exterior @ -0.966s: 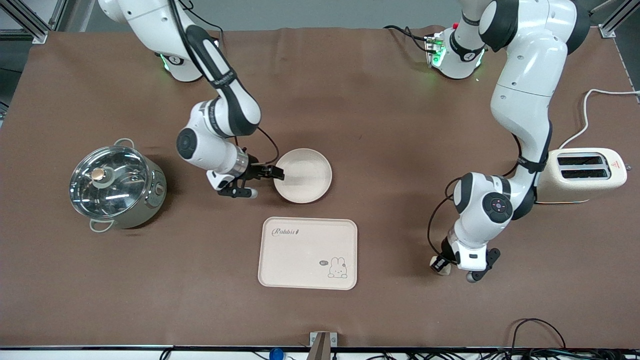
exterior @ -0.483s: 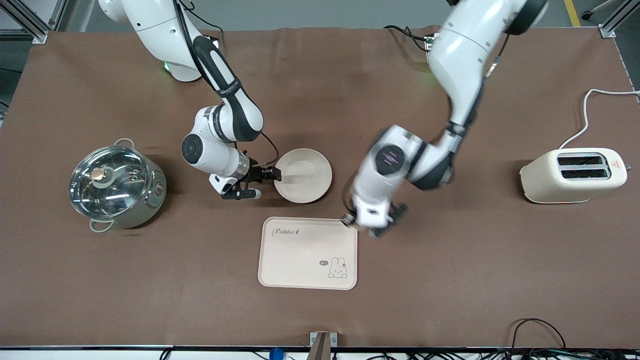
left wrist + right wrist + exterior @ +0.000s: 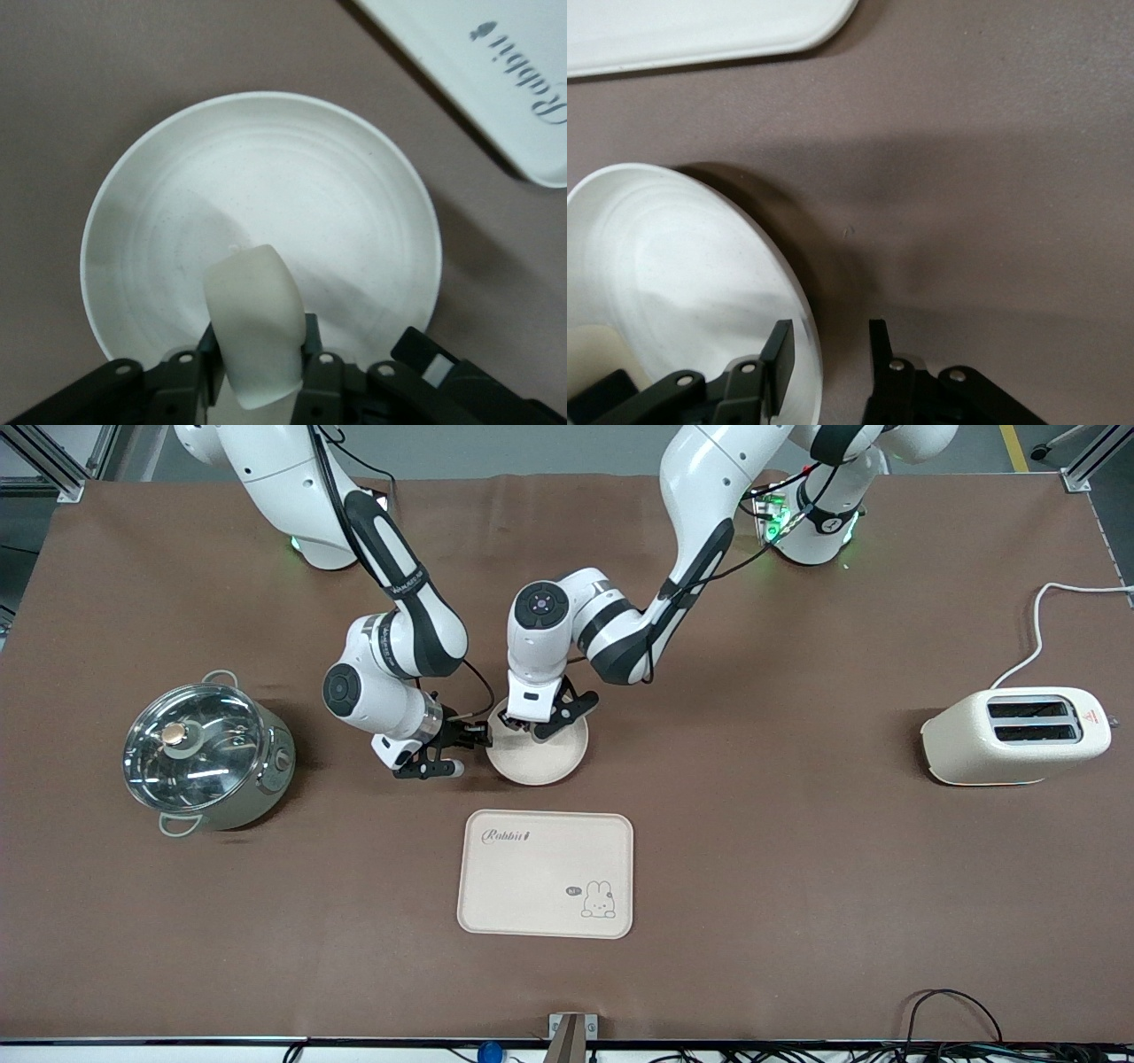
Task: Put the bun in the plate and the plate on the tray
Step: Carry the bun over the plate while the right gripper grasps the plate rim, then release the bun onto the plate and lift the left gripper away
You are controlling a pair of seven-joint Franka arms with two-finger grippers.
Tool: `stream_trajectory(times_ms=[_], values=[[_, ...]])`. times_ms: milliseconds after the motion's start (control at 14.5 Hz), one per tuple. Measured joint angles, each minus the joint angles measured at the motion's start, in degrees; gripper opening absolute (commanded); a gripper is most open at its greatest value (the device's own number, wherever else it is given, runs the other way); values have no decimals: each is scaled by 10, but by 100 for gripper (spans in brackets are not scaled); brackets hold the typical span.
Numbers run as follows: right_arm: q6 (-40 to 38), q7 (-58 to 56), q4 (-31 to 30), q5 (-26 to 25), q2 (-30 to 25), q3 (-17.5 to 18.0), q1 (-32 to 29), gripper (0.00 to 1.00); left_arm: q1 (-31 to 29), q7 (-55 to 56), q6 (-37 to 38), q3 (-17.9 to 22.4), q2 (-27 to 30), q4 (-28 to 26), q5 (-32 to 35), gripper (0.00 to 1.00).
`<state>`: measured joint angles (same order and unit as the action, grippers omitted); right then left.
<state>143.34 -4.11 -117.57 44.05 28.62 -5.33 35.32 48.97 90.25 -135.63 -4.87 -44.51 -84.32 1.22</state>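
My left gripper (image 3: pixel 534 729) is shut on the bun (image 3: pixel 255 332), a small pale cream piece, and holds it low over the round cream-white plate (image 3: pixel 542 762). In the left wrist view the gripper (image 3: pixel 259 350) clamps the bun from both sides above the plate's bowl (image 3: pixel 266 204). My right gripper (image 3: pixel 478 738) is open at the plate's rim on the side toward the right arm's end of the table. In the right wrist view (image 3: pixel 830 336) one finger is over the plate (image 3: pixel 673 266) and the other is outside the rim. The rectangular "Rabbit" tray (image 3: pixel 545 872) lies nearer the front camera than the plate.
A steel pot with a glass lid (image 3: pixel 204 753) stands toward the right arm's end of the table. A cream toaster (image 3: pixel 1019 735) with a white cable stands toward the left arm's end. Brown mat (image 3: pixel 797 868) covers the table.
My left arm has swung from beside the toaster, past the tray's corner, to over the plate, carrying the bun. My right gripper has barely moved at the plate's rim.
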Motion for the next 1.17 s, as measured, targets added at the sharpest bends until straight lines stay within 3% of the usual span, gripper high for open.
stream_trajectory(times_ms=[69, 207, 276, 414, 483, 690, 966, 1172], values=[[1, 0, 0, 0, 1, 0, 0, 37, -2, 0, 0, 1, -2, 0, 0, 68], [1, -1, 0, 0, 3, 0, 1, 36, -6, -1, 0, 2, -3, 0, 0, 100], [1, -1, 0, 0, 3, 1, 2, 32, -7, -2, 0, 2, -3, 1, 0, 100], [2, -1, 0, 0, 4, 1, 3, 7, -8, -2, 0, 3, -2, 4, 1, 100], [2, -1, 0, 0, 4, 1, 3, 2, -9, -2, 1, 3, 2, 7, 1, 100], [10, -3, 0, 0, 4, 2, 5, 0, -35, -38, 62, 21, 49, 28, 4, 100], [10, -12, 2, 0, 4, 1, 4, 0, -167, -230, 237, 25, 179, 72, 4, 100], [-8, -19, 37, 0, 1, -3, -4, 0, -234, -385, 312, 26, 258, 74, 4, 100]])
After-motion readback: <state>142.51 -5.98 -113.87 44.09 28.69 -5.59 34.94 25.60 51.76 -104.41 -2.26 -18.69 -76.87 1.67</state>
